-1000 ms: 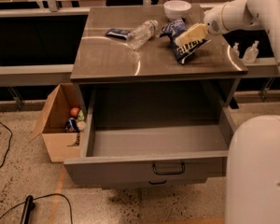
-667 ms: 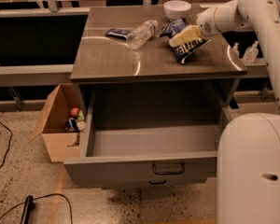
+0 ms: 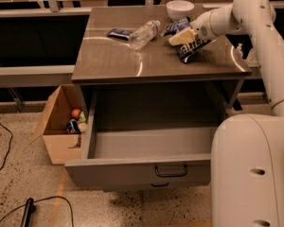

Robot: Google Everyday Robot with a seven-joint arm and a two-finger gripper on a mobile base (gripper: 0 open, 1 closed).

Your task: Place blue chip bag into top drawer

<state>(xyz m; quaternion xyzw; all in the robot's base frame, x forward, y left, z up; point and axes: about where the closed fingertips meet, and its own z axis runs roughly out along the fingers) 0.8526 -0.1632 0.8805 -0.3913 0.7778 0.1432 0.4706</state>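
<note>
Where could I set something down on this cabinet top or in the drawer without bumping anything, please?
Bare: the countertop's front half, forward of the water bottle and small packet, and the top drawer's floor. Crowded: the back right corner, where the white bowl, blue chip bag and gripper sit close together.

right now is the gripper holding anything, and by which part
Cannot tell: the gripper is over the middle of the crumpled navy-blue foil chip bag.

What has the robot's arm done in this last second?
The pincer has slid left across the tabletop and is now at the middle of the blue chip bag. Whether it has taken hold cannot be told. The bag, the water bottle, the white bowl and the open top drawer have stayed put.
</note>
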